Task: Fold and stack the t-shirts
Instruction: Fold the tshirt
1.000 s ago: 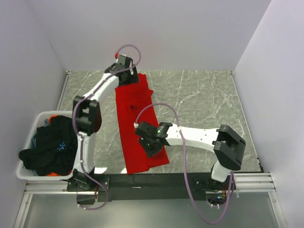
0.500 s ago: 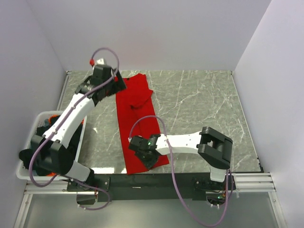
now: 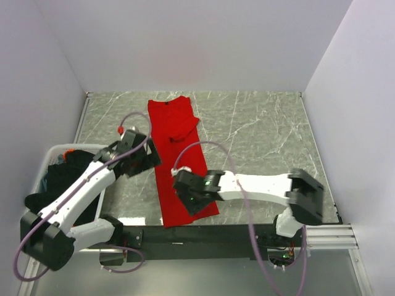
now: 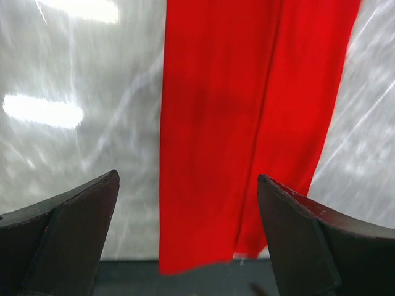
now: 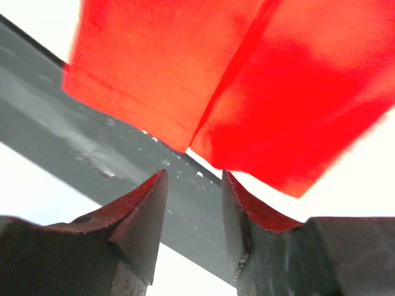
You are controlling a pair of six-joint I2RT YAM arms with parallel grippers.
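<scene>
Red t-shirt (image 3: pixel 170 148): folded into a long strip running from the table's (image 3: pixel 259 135) far edge to its near edge, left of centre, and apparently laid flat for crosswise folds.
Right claw (image 5: pixel 194 176): released and empty, poised at the near hem, likely to lift it.
Left claw (image 4: pixel 188 182): released wide, hovering over the strip's left edge.
Black t-shirts (image 3: pixel 65 182): heaped in the basket (image 3: pixel 77 147) at the left edge, not yet folded.
</scene>
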